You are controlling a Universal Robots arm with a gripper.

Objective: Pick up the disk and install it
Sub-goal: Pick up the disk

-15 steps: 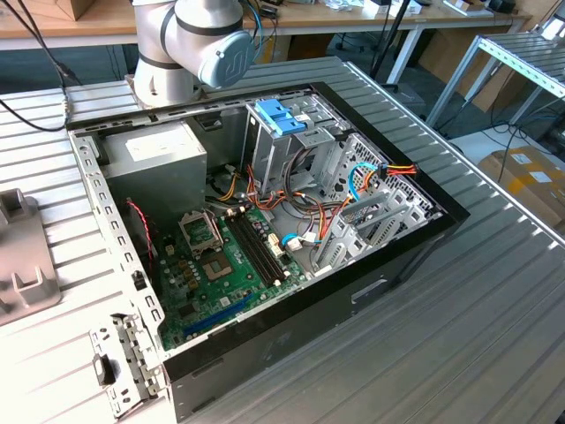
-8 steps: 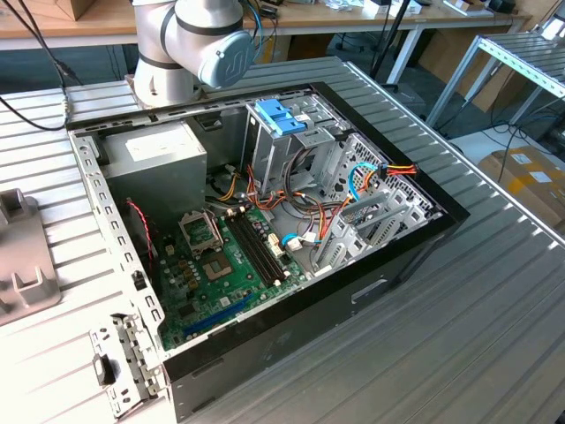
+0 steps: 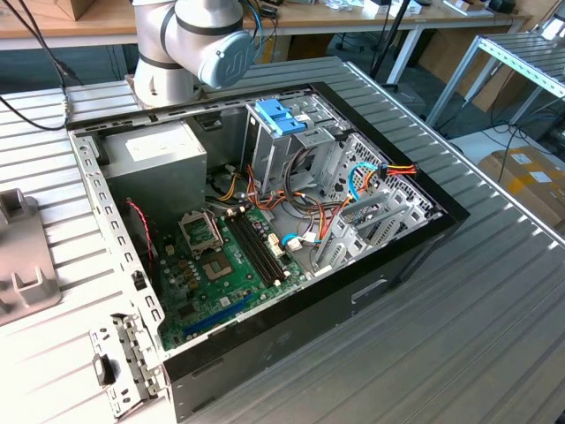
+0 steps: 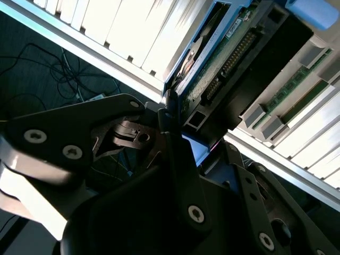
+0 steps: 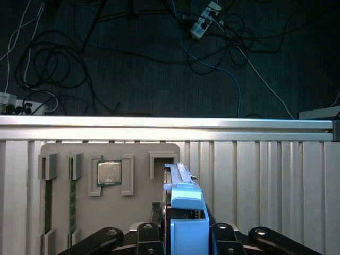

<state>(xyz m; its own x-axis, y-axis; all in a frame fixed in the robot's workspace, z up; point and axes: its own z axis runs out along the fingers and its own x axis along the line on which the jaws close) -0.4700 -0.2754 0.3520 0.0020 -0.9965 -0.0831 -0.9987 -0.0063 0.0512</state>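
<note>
The disk (image 5: 183, 199) stands on edge between my gripper's (image 5: 186, 236) black fingers (image 5: 223, 234), its bright blue rail and tab facing the camera in the first wrist view. In the second wrist view the disk's (image 4: 228, 58) dark body and green circuit board show just beyond the gripper (image 4: 191, 139), which is shut on its blue tab end. The disk's far end lies by a slot of the grey holder plate (image 5: 154, 154); I cannot tell whether it still rests there. In the exterior view the open computer case (image 3: 265, 221) lies on the table with its drive cage (image 3: 291, 141) at the back.
The holder plate also carries a processor chip (image 5: 110, 172) and memory sticks (image 5: 71, 191). A pale blue bracket (image 3: 281, 115) tops the drive cage. A grey power-supply box (image 3: 163, 163), the motherboard (image 3: 221, 265) and loose cables (image 3: 362, 181) sit in the case. Floor cables (image 5: 223, 58) lie past the table rail.
</note>
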